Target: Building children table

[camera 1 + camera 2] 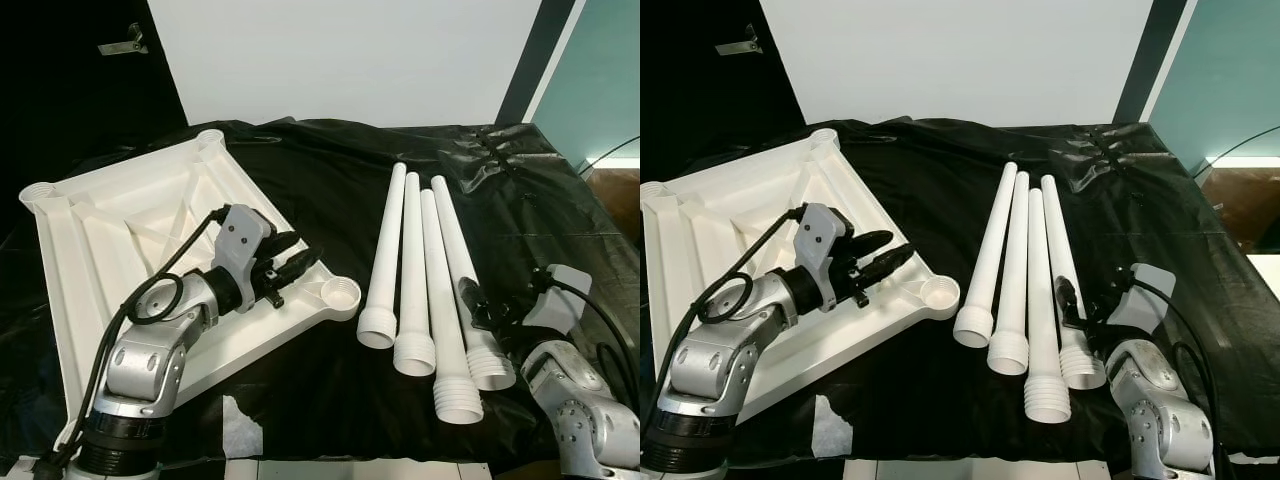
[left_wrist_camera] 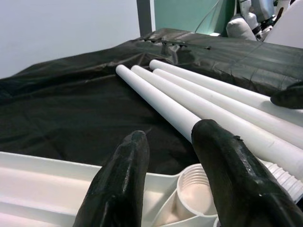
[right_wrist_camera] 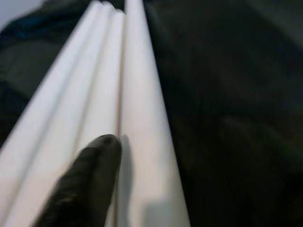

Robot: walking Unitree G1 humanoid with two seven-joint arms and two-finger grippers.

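White table top (image 1: 100, 240) upside down under left claw (image 1: 298, 262), fingers slightly parted over corner socket (image 1: 341, 293), right claw (image 1: 472, 300) on rightmost table leg (image 1: 455, 250), grip unclear

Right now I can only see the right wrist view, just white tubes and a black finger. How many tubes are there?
Observer: Four table legs, lying side by side on a black sheet.
Operator: Where's the tabletop?
Observer: The white tabletop lies ribbed side up, to the left of the legs.
Operator: And my other arm?
Observer: The left pincer hovers open over the tabletop, pointing at its corner socket.
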